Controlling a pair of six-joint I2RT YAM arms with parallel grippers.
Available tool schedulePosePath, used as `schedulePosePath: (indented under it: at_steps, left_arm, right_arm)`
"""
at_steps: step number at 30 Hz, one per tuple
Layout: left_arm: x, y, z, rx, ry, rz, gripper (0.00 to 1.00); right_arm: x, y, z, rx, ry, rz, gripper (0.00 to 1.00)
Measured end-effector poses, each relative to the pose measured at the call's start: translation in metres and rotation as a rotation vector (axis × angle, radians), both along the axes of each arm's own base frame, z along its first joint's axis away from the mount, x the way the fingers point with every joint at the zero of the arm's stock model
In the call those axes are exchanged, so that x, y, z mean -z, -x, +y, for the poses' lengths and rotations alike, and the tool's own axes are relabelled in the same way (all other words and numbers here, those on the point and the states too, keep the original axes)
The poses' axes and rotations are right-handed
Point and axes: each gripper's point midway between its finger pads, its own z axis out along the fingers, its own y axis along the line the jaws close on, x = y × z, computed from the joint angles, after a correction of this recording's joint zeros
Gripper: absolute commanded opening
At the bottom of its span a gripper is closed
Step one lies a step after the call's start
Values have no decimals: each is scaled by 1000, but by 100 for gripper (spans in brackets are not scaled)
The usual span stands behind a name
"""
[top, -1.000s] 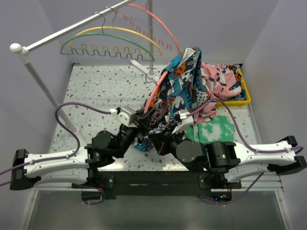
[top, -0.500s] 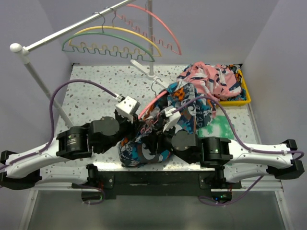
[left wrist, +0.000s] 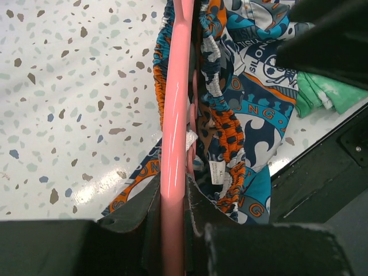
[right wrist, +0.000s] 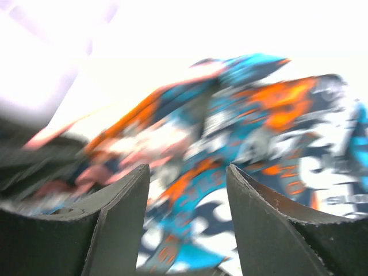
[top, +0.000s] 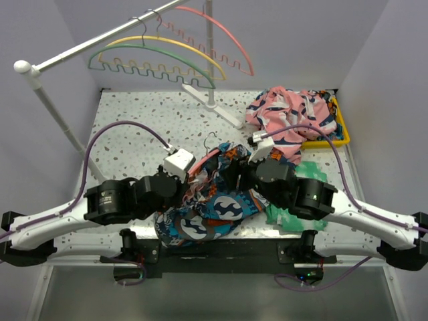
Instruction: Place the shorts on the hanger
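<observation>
Shorts (top: 224,206) have dropped onto speckled table (top: 134,120) (lavender walls (top: 40,27)) — hanger (left wrist: 174,115) inside.

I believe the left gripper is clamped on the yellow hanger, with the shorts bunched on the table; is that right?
Not quite: the left gripper is clamped on the pink hanger; the yellow hanger hangs on the rail. The left wrist view shows this. The shorts are draped around the pink hanger, not bunched on the table.
</observation>
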Motion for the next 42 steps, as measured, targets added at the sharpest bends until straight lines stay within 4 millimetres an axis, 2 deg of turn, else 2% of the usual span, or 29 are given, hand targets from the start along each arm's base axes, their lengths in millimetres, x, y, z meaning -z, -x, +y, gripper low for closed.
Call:
schedulePosePath:
  at_steps: [2, 3, 7, 9, 10, 11, 14, 16, 17, 23, 25, 27, 28, 30, 31, 32, 34, 37, 40, 42]
  left_arm:
    - [0, -1, 1, -4, 2, 0, 0]
    - [0, -1, 1, -4, 2, 0, 0]
    - [-1, -1, 2, -4, -5, 0, 0]
    - [-3, -1, 3, -3, -7, 0, 0]
    - [-5, -1, 3, -2, -8, 0, 0]
    - [-10, -1, 3, -2, -8, -1, 0]
    - [-23, -1, 3, 2, -14, -4, 0]
    - [-32, -1, 3, 6, -18, -9, 0]
    - [-37, -2, 2, 7, -19, -12, 0]
    - [-61, -3, 3, 15, -22, -28, 0]
    - [-71, -4, 4, 18, -5, -39, 0]
    - [-79, -4, 5, 16, 16, -50, 0]
    - [-81, -4, 6, 15, 23, -54, 0]
    - [-82, -3, 9, 15, 27, -56, 0]
    - [-82, -3, 10, 16, 26, -56, 0]
    - [-81, -3, 11, 16, 22, -55, 0]
    - [-76, -2, 14, 16, 1, -49, 0]
    - [-74, -1, 20, 11, -17, -46, 0]
    - [-79, -1, 28, 2, -7, -56, 0]
    - [-90, 1, 33, 2, 19, -67, 0]
  right_arm:
    - [8, -19, -5, 44, 20, 14, 61]
    - [13, -22, -3, 39, 34, 23, 61]
    - [50, -19, 26, -42, 117, 89, 61]
    - [68, -19, 34, -55, 161, 117, 50]
    - [76, -19, 37, -58, 182, 128, 41]
    - [85, -21, 38, -52, 206, 137, 23]
    - [91, -26, 32, -17, 266, 136, 2]
    - [76, -33, 27, 12, 274, 109, 0]
    - [61, -39, 23, 34, 268, 88, 0]
    - [-71, -85, -4, 167, 116, -82, 0]
    - [-93, -93, -13, 189, 88, -112, 0]
    - [-95, -99, -17, 192, 91, -115, 10]
    - [-88, -101, -17, 184, 102, -105, 20]
    - [-67, -102, -10, 148, 142, -74, 29]
    - [-53, -102, -6, 126, 170, -55, 37]
    - [-41, -102, -2, 107, 196, -38, 51]
    - [-26, -102, 6, 61, 234, -14, 67]
    - [-25, -99, 9, 17, 238, -13, 73]
    - [-46, -98, 5, 14, 214, -52, 77]
    - [-64, -97, -3, 34, 190, -90, 77]
